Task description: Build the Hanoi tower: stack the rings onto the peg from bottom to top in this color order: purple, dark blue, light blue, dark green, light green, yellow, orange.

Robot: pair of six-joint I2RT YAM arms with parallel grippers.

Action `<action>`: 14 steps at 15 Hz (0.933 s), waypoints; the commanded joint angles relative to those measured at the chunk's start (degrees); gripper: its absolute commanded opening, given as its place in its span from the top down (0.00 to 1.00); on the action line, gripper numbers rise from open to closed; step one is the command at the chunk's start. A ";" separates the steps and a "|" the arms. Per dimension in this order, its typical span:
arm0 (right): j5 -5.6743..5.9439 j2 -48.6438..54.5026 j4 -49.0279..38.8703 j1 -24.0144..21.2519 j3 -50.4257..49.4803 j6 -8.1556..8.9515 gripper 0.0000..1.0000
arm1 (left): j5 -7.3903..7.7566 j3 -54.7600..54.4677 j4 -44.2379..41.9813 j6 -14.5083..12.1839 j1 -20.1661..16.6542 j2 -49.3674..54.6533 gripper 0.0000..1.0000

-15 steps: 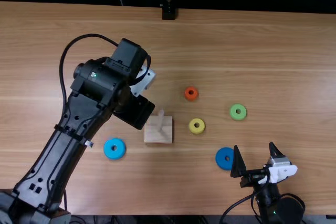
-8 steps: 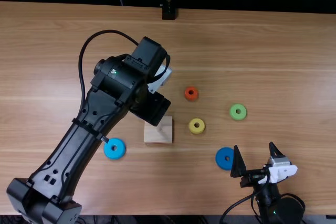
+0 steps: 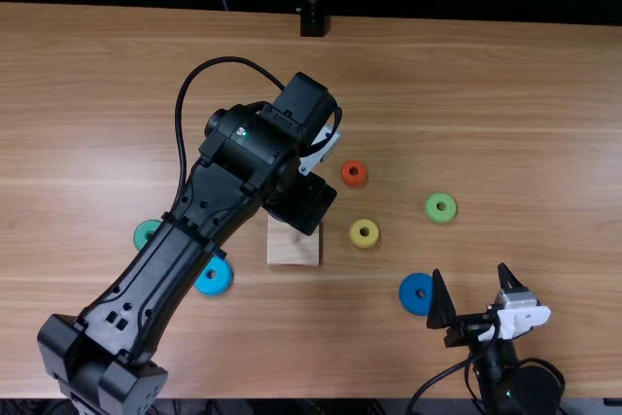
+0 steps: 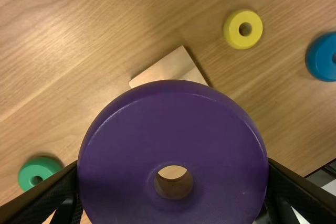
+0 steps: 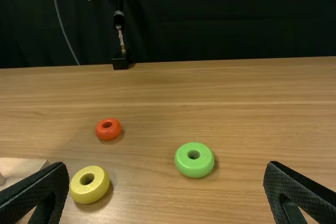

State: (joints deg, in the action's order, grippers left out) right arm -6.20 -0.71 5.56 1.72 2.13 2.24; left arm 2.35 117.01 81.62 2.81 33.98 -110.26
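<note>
Over the square wooden base [image 3: 293, 248] hangs my left gripper [image 3: 301, 203], covering its far part in the top view. In the left wrist view, the left gripper [image 4: 173, 182] is shut on the purple ring [image 4: 173, 114], which partly covers the base [image 4: 170, 69]. Open, with nothing between its fingers, the right gripper [image 3: 470, 279] stays near the front right; it is also seen as the right gripper [image 5: 167, 170] in its wrist view. Loose on the table are the dark blue ring [image 3: 416, 308], light blue ring [image 3: 214, 284], dark green ring [image 3: 143, 230], light green ring [image 3: 430, 208], yellow ring [image 3: 363, 243] and orange ring [image 3: 354, 184].
The left forearm crosses above the table, partly over the dark green and light blue rings. Yellow and orange rings lie just right of the base. The dark blue ring is close beside the right gripper's fingers. A black stand [image 3: 313, 24] is at the far edge.
The left arm has swung rightward, bringing its gripper over the base and hiding the peg from above. The dark green ring has come into view behind the forearm. The right arm has kept still.
</note>
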 commanded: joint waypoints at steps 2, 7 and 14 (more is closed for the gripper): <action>-0.13 0.71 -0.02 -0.40 -1.25 0.08 0.00 | 0.39 2.17 0.01 0.57 0.56 -1.10 1.00; -0.13 0.71 -0.02 -0.40 -1.25 0.08 0.00 | 0.29 2.17 0.01 2.46 1.88 -1.10 1.00; -0.13 0.71 0.09 -0.40 -1.16 0.08 0.00 | 0.39 1.82 0.01 2.78 2.15 -1.10 1.00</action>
State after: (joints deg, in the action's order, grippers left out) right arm -6.20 -0.69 5.58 1.72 2.11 2.24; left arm 2.35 117.01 81.69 4.91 35.31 -110.61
